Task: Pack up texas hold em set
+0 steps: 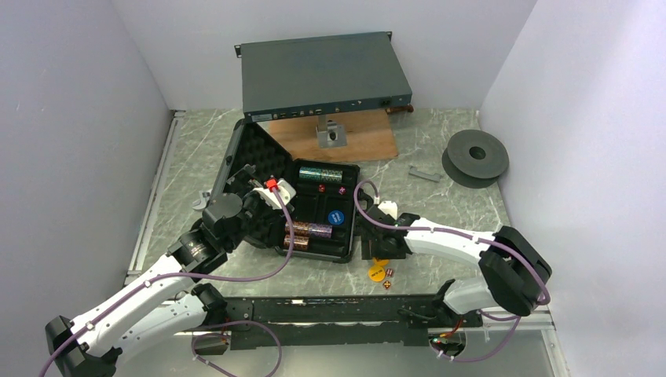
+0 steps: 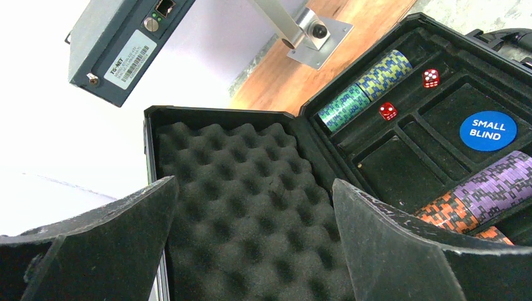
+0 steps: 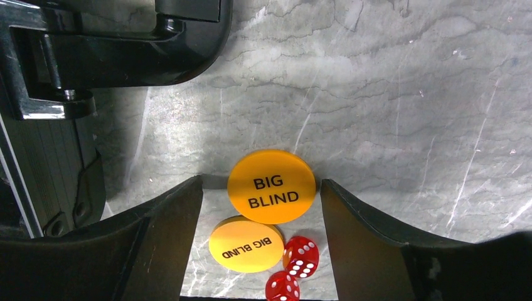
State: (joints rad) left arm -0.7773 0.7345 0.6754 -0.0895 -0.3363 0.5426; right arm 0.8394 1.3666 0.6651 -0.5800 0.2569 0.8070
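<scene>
Beside the case [image 1: 310, 206], the right jaws stand apart astride a yellow disc [image 3: 271, 186], the left jaws apart over its foam lid [image 2: 244, 188].

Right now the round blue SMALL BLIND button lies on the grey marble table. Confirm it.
Wrong. The round blue SMALL BLIND button lies in a compartment of the open black plastic case; the left wrist view shows it.
</scene>
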